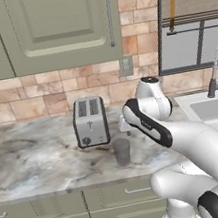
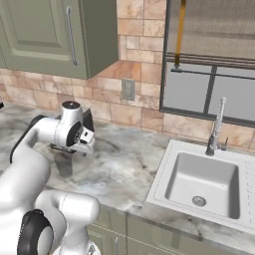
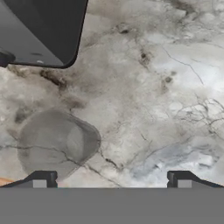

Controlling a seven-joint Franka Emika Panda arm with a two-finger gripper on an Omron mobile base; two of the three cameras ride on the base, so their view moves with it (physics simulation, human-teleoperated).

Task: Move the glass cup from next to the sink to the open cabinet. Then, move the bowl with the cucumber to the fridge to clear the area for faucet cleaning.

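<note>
Step 1 in hand: the gripper (image 3: 112,179), jaws spread and empty, hovers above the clear grey glass cup (image 3: 57,142); next, centre and descend.

clear glass cup (image 1: 122,151) upright beside toaster (image 1: 90,122).

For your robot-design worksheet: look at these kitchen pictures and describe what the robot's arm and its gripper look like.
The arm is made of smooth, rounded white segments with glossy dark bands at the joints. A white, rounded wrist carries the gripper, whose jaws end in two small dark, blocky tips with lighter grey pads. No cables are visible.
</note>
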